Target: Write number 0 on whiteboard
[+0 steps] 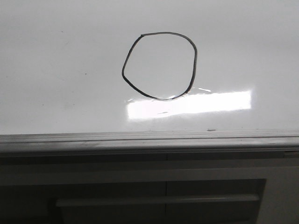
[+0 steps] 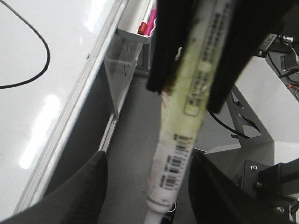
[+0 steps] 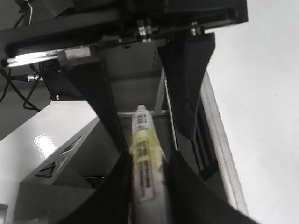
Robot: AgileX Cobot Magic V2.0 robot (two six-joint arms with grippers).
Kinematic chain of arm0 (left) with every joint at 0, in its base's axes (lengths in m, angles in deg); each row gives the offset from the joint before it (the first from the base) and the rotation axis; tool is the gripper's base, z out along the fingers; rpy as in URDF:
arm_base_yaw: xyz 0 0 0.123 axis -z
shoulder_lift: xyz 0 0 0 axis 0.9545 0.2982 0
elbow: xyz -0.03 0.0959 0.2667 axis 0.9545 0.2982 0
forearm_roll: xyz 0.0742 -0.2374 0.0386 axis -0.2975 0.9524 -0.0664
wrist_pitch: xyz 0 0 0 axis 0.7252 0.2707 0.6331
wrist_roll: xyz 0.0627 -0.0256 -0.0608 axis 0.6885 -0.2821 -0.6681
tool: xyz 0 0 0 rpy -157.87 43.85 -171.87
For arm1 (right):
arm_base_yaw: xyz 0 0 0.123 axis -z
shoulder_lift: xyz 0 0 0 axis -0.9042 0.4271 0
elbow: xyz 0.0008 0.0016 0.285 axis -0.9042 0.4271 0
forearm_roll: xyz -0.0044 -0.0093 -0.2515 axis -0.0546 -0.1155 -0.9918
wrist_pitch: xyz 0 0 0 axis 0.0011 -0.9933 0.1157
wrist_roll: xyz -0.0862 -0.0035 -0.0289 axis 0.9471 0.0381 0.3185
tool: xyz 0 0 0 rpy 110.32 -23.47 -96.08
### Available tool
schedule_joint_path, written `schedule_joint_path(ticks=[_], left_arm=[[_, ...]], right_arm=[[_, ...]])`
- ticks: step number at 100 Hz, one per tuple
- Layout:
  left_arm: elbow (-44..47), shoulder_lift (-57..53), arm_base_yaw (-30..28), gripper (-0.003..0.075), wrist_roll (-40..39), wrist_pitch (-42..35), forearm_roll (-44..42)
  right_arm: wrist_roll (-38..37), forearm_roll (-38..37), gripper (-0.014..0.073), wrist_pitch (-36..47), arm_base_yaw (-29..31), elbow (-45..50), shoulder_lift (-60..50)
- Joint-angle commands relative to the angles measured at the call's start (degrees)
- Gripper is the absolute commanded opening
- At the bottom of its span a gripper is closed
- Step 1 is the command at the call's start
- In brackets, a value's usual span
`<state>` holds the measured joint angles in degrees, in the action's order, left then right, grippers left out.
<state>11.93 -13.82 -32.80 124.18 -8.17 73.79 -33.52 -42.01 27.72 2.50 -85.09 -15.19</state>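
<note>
Overhead, glare streaks the whiteboard (image 1: 56, 70); the number 0 (image 1: 160, 66) sits mid-board, above its grey edge rail (image 1: 149, 140). White tray (image 2: 132, 38) beside the rail holds red pens (image 2: 148, 24). Right gripper (image 3: 147, 163) clamps a marker (image 3: 147, 158); left gripper (image 2: 147, 186) gapes.

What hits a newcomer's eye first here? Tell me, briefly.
First, the number 0, a thin black loop drawn high on the glossy whiteboard, with a bright rectangular glare patch just below it. Off the board, the right gripper is shut on a marker with a yellowed label. The left gripper is open around the marker's far end.
</note>
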Motion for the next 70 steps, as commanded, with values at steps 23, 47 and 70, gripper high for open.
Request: schedule_joint_path(ticks=[23,47,70], left_arm=[[-2.1,2.4,-0.1,0.0073,0.1,-5.6,3.0],[-2.1,2.6,-0.1,-0.002,0.2,-7.1,3.0],[-2.1,2.6,-0.1,-0.002,0.1,-8.7,4.7]], right_arm=[[0.9,1.4,-0.0048,1.7,0.0,-1.6,-1.1],[0.9,1.4,-0.0038,2.5,0.0,-1.6,-1.1],[0.9,-0.7,0.0449,5.7,1.1,-1.6,-1.2]])
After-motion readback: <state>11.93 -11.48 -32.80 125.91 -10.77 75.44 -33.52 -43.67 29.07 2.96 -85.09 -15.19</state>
